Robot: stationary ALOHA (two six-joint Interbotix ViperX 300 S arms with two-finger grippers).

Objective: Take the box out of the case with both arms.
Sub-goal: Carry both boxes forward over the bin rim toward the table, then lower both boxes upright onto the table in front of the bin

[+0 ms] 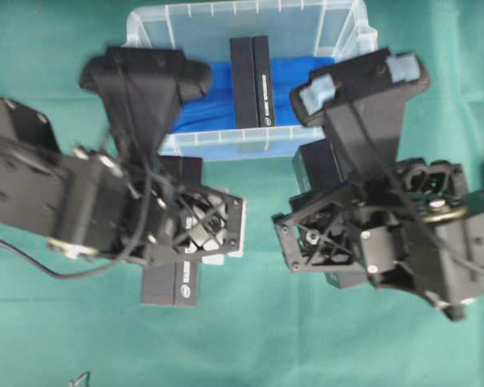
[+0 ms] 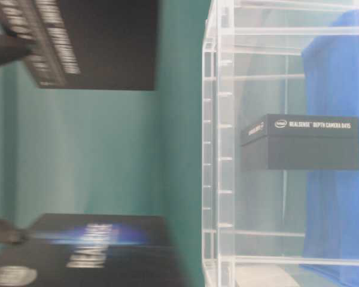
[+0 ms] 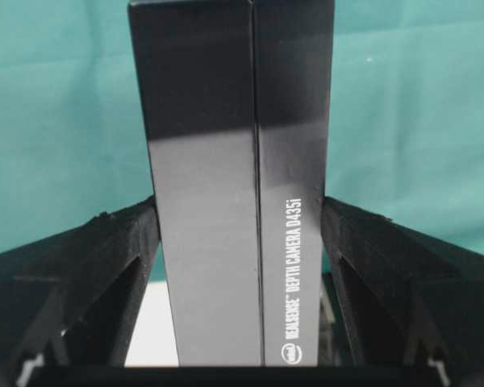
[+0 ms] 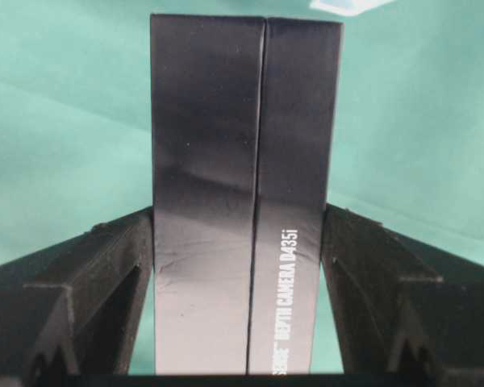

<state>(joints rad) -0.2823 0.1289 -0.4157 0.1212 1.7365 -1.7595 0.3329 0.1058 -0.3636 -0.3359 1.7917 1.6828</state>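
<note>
Left gripper (image 3: 242, 242) clamps a black box (image 3: 234, 185) between its two fingers (image 3: 113, 258); both fingers press the box's long sides, box runs straight out ahead of the gripper, white "REALSENSE DEPTH CAMERA D435i" print on its right half. Right gripper (image 4: 242, 242) does the same: its fingers (image 4: 371, 266) squeeze a second black box (image 4: 246, 193) with matching print, sticking out forward from the jaws.

In the overhead view the left gripper (image 1: 195, 234) sits outside the case (image 1: 145, 28), on its near side, over the green cloth (image 1: 290, 339), its box (image 1: 171, 278) poking out below the arm. Right gripper (image 1: 323, 242) is also just outside the case's near wall, its box (image 1: 316, 165) mostly hidden under the arm.

A third black box (image 1: 251, 81) stands inside the case, on the blue sheet (image 1: 206, 101), ahead of and between the two grippers, apart from both. Table-level view shows it (image 2: 299, 142) through the clear wall (image 2: 218, 149), resting against the blue sheet (image 2: 335, 89), with the two held boxes (image 2: 102, 42) and (image 2: 90, 251) outside the case over the cloth.
</note>
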